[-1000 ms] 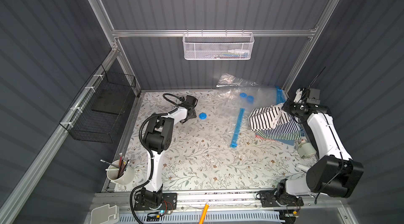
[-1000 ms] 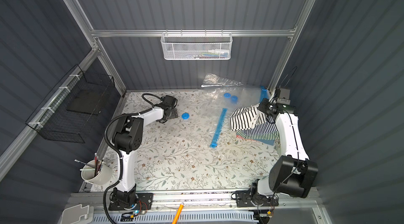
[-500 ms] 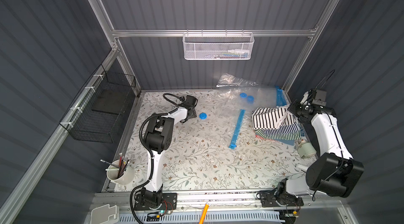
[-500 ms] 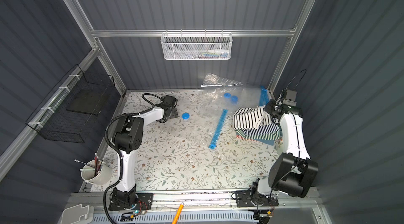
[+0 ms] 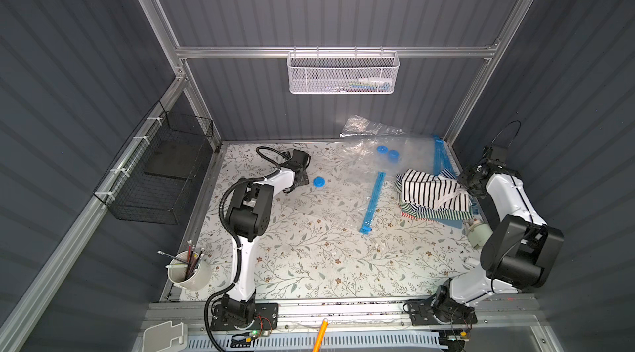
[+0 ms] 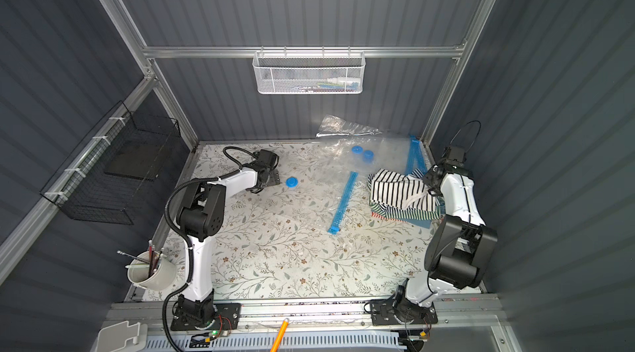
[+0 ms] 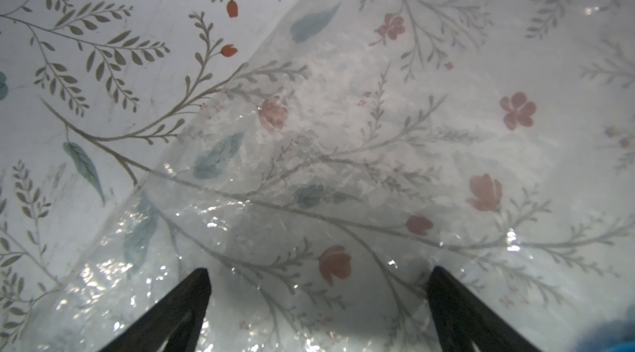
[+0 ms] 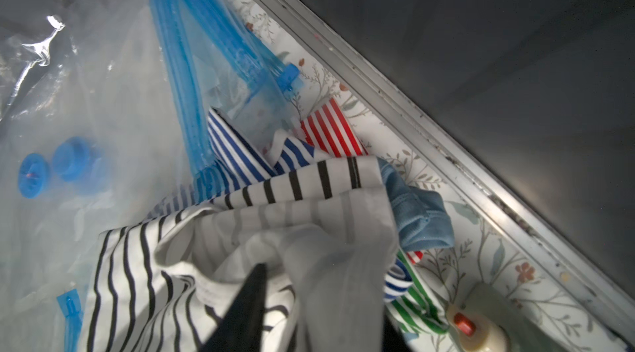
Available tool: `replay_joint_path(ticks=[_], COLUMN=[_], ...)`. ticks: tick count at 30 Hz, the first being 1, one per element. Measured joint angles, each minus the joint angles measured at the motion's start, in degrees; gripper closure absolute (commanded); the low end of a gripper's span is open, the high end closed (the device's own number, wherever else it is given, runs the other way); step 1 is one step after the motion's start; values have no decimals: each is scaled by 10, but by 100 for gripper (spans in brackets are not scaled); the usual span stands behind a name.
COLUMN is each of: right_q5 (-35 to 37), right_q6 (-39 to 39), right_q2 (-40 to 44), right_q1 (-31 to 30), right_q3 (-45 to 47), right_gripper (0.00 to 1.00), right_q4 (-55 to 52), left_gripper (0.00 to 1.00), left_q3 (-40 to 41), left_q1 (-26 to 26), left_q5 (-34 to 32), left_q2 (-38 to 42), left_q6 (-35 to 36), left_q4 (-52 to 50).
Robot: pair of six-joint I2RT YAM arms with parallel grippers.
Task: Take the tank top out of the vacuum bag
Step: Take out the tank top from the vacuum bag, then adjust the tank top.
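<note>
Left jaws wide above vacuum bag [image 7: 343, 161] film. Right jaws half-hidden under tank top [image 8: 292, 189]; grip cannot be told. Fabric likely light, limp, stretchy: pinch bunched fold.

Dark ribbed walls [image 5: 343, 0], aluminium frame [image 5: 240, 52], floral tabletop [image 5: 326, 257], white mesh basket [image 5: 343, 75].

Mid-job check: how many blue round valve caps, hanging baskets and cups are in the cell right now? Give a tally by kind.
Blue round valve caps: 3
Hanging baskets: 2
Cup with pencils: 1
Total: 6
</note>
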State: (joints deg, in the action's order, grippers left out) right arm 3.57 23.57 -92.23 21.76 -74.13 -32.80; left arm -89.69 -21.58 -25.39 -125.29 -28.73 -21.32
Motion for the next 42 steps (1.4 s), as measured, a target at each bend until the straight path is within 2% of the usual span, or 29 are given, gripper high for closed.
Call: replay_joint_path(ticks=[4,11,14,18,24,28,33,36,39,40,42], right_q5=[21,55,30,-42,-79,-18,8,21,43,52,68], right_q6=[-1,-11,-23,-35,-45,-55,-72,-78,-90,-94,-103], right_q2=[12,60,83,106,56,10,-28,-50,-81,-92,-110], right_q1=[0,-7,-19,-44,-63,-70,-76,-83,-96,-102,-113], right_q3=[2,9,35,84,80,52,6,-10,-29,-34,-39], right_gripper=[7,3,1,1,1,1,11,21,36,39,36], right_q4=[5,17,47,96,120,95,64,50,32,27,17], left_gripper=[0,0,0,0,0,0,0,0,0,0,0], left_q3=[0,-2,1,26,36,36,42,47,50,50,50], left_q1=[0,0,0,-1,-2,-4,-5,-5,-5,-5,-5], left_q5=[0,13,32,47,45,45,45,45,42,39,35], left_q2=[0,4,12,45,117,148,158,158,158,158,158], left_q6=[0,13,28,48,67,73,74,74,77,78,80], left_q4=[0,-8,-20,-27,-30,-30,-28,-30,-30,-30,-30])
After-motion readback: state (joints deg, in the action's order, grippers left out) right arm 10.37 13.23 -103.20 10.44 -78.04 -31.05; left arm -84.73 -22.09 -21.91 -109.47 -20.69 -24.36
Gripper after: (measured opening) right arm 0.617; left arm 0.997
